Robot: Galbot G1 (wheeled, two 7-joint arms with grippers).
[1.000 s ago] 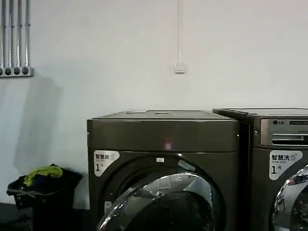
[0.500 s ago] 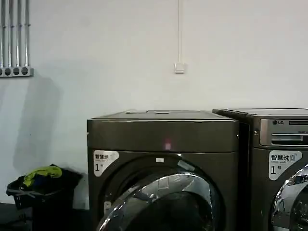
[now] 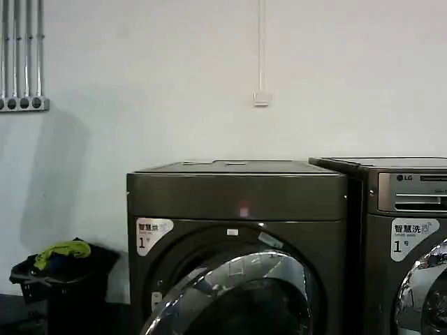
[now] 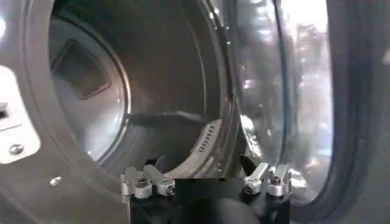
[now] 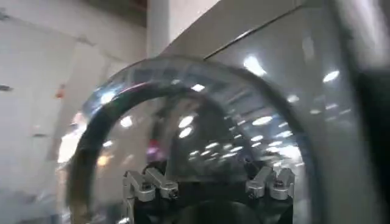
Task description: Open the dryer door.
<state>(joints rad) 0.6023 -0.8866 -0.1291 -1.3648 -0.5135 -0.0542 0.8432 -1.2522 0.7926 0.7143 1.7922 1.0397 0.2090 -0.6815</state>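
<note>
The dryer door (image 3: 234, 296) is a wide shiny chrome ring around dark glass, set low on the front of the plain bronze-grey dryer (image 3: 237, 192). In the head view it leans out from the round opening, ajar, with a dark gap above its rim. An LG machine (image 3: 408, 209) stands just beside the dryer on the right, and a black basket (image 3: 59, 276) of clothes sits on the floor to the left.

The left wrist view looks past the released left claw (image 4: 206, 181) into the steel drum (image 4: 91, 97), with the door's inner glass (image 4: 286, 103) beside it.

The right wrist view shows the right claw (image 5: 207, 182), released too, at the door's outer chrome face (image 5: 183, 79); contact probably not made, but hard to tell.
</note>
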